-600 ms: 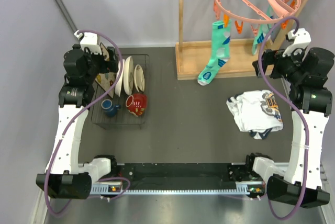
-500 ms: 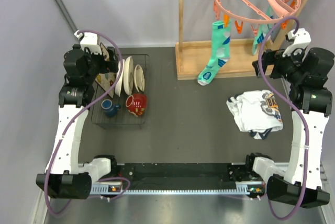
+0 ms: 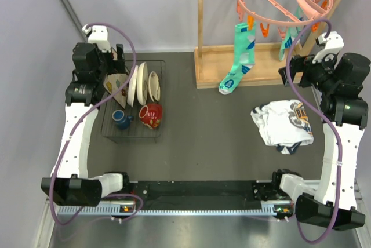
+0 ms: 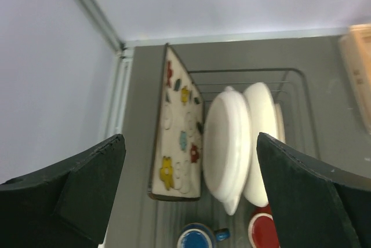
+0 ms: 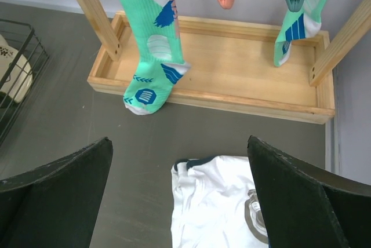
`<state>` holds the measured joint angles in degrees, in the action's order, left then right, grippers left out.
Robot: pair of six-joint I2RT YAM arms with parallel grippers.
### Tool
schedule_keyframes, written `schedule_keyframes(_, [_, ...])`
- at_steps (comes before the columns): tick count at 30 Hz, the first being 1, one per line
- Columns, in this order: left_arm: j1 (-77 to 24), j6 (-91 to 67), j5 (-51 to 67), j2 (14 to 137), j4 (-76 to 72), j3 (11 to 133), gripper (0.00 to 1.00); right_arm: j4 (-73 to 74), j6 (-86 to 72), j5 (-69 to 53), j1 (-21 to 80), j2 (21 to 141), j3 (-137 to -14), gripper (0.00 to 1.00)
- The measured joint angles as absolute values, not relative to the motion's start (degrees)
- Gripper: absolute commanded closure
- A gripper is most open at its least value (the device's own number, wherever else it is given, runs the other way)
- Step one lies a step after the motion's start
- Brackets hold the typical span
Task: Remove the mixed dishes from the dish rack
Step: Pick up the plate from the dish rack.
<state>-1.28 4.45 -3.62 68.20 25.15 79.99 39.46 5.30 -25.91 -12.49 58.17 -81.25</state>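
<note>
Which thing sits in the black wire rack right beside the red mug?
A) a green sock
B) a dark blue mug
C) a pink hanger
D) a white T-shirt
B: seen from above, the dark blue mug stands inside the dish rack, just to the left of the red patterned mug.

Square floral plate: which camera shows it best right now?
Left wrist: the square floral plate stands close, patterned face in full view. Top external shows it small, partly covered by the left arm. Right wrist misses it.
</note>
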Motion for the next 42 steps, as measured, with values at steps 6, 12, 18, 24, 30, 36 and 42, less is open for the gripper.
schedule_keyframes(6, [-1.28, 8.49, -10.39, 72.47, 30.06, 84.25, 0.01, 40.27, 5.37, -25.96, -12.49, 58.57, -81.25, 0.01])
schedule_keyframes(12, [-1.28, 13.04, -13.72, 75.18, 33.12, 88.33, 0.01, 40.6, 5.54, -26.04, -12.49, 59.05, -81.03, 0.01])
schedule_keyframes(18, [-1.21, 17.26, -14.66, 77.1, 33.67, 88.42, 0.01, 40.84, 6.0, -26.39, -12.49, 59.05, -80.9, 0.01])
schedule_keyframes(24, [0.34, 19.29, -13.74, 81.76, 35.07, 92.27, 0.01, 41.04, 6.42, -26.57, -12.49, 59.05, -79.48, 0.01])
schedule_keyframes(30, [3.38, 19.59, -11.2, 89.08, 37.17, 98.43, 0.01, 41.56, 6.85, -26.68, -12.49, 58.98, -78.63, 0.01])
schedule_keyframes(36, [4.71, 19.81, -8.25, 93.76, 39.38, 100.86, 0.02, 41.65, 7.31, -26.7, -12.49, 58.98, -77.62, 0.01])
schedule_keyframes(42, [5.43, 19.92, -4.99, 99.07, 42.48, 106.04, 0.02, 41.52, 7.33, -26.72, -12.49, 58.98, -77.38, 0.01])
